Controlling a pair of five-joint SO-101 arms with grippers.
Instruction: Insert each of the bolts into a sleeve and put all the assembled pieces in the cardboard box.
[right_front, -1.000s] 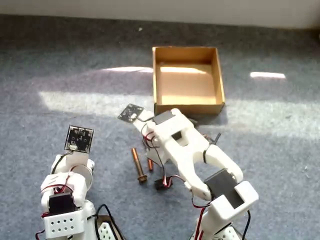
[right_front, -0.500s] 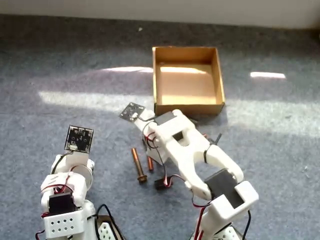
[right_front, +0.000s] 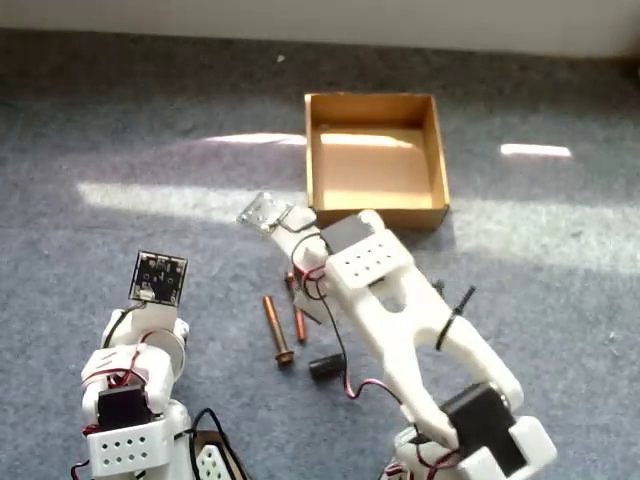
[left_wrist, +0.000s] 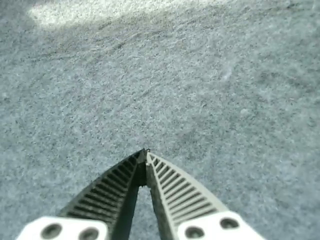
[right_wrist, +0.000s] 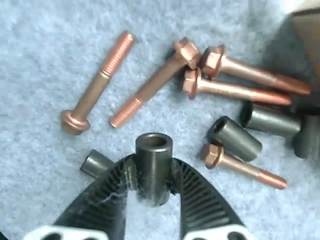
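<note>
The right gripper (right_wrist: 152, 167), jaws clamped on a dark sleeve (right_wrist: 154, 147), has lifted off the carpet (right_front: 150, 120) just before the cardboard box (right_front: 375, 213), over the loose bolts (right_wrist: 100, 81), so mating looks next

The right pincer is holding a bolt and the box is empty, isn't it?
Not a bolt. The right pincer is shut on a sleeve, the dark tube it grips in the right wrist view. The bolts lie loose on the carpet. The box is empty, as you said.
</note>
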